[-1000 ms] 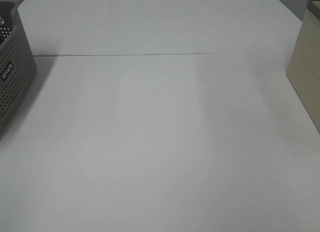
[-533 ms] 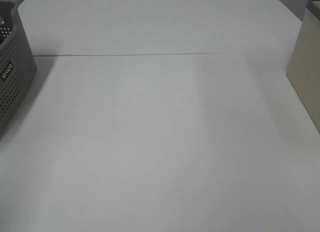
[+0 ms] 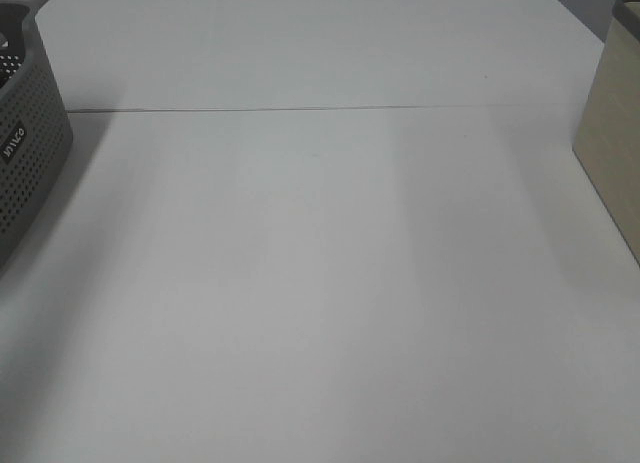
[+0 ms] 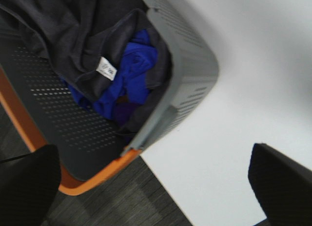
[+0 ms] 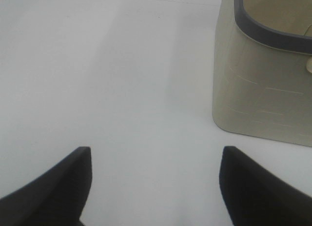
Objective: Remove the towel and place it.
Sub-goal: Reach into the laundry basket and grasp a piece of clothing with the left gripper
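The dark charcoal towel [image 4: 63, 35] lies bunched in the grey perforated basket [image 4: 187, 70], with a small white tag [image 4: 106, 68] showing. It covers blue cloth [image 4: 131, 74] beneath. My left gripper [image 4: 156, 179] hangs open above the basket's corner and the white table, holding nothing. My right gripper [image 5: 153, 187] is open and empty over the bare table, beside the beige bin [image 5: 263, 89]. Neither gripper shows in the exterior high view, where the towel is out of sight.
The grey basket [image 3: 25, 153] stands at the table's left edge and the beige bin [image 3: 612, 153] at the right edge. The basket's rim is partly orange, and dark floor lies beyond the basket. A seam [image 3: 320, 109] crosses the white table.
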